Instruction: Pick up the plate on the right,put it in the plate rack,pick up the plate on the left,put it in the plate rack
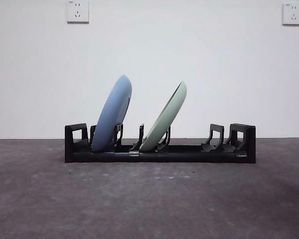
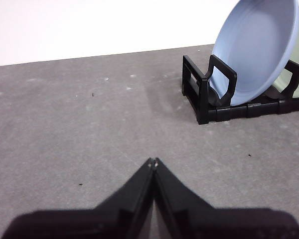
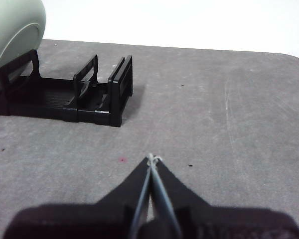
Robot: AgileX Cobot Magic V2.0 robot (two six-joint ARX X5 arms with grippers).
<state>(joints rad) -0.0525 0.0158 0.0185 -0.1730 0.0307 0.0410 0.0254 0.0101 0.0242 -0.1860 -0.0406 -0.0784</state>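
1. Black plastic, the plate rack (image 1: 159,149) sits long and low on the grey counter (image 1: 149,204), near the white wall (image 1: 149,59).
2. A blue plate (image 1: 113,113) stands tilted in the rack's slots near one looped end; a green plate (image 1: 165,117) leans mid-rack. Their rims stand apart.
3. Prongs past the green plate are free.
4. The left gripper (image 2: 153,162), jaws pressed together and holding nothing, hangs over bare counter off the rack's blue-plate end.
5. The right gripper (image 3: 153,158), likewise closed and unladen, hangs off the opposite end.
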